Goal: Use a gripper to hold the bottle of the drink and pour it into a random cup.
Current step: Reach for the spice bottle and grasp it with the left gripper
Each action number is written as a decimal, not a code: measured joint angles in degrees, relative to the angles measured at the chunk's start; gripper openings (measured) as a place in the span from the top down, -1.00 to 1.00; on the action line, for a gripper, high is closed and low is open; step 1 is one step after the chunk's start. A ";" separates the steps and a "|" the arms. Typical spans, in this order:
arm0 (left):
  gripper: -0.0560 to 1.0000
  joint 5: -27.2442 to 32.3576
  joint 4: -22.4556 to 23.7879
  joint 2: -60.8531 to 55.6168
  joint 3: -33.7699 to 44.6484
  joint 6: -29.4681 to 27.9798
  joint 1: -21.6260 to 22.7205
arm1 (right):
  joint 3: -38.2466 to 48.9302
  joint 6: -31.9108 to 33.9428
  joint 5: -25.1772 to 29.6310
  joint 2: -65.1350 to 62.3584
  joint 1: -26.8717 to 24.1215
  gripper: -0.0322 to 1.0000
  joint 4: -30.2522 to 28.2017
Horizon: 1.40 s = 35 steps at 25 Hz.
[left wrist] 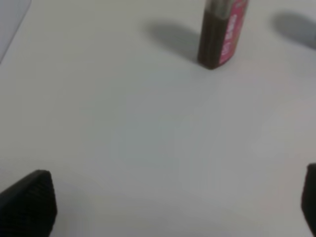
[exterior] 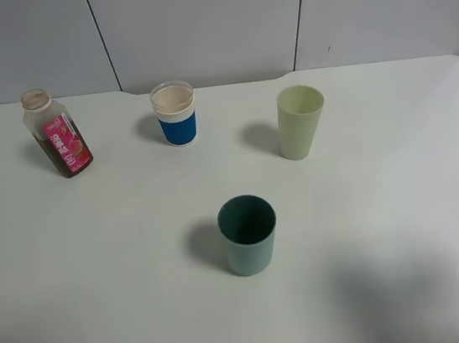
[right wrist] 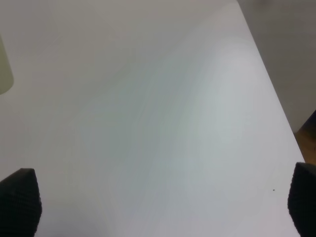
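Note:
The bottle (exterior: 57,133) stands capless at the table's far left, clear with a pink label, the dark brown drink (exterior: 58,158) filling its lower body. The short dark teal cup (exterior: 249,234) stands upright near the middle. Neither arm shows in the exterior high view. In the left wrist view the bottle (left wrist: 219,34) stands ahead of my left gripper (left wrist: 168,207), well apart from it. Its black fingertips (left wrist: 29,202) are spread wide, open and empty. My right gripper (right wrist: 161,202) is also open over bare table, nothing between its fingertips (right wrist: 19,202).
A white cup with a blue sleeve (exterior: 175,113) stands at the back centre. A taller pale yellow-green cup (exterior: 301,121) stands back right, its side just showing (right wrist: 4,69) in the right wrist view. The white table's right edge (right wrist: 276,98) lies near the right gripper.

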 joint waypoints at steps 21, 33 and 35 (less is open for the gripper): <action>-0.96 -27.60 4.53 16.29 -0.79 -11.08 0.00 | 0.00 0.00 0.00 0.00 0.00 -1.00 0.00; -0.96 -43.51 5.73 35.43 -0.66 -4.01 3.91 | 0.00 0.00 0.00 0.00 0.00 -1.00 0.00; -0.96 -46.81 3.74 37.82 0.23 -1.18 5.92 | 0.00 0.00 0.00 0.00 0.00 -1.00 0.00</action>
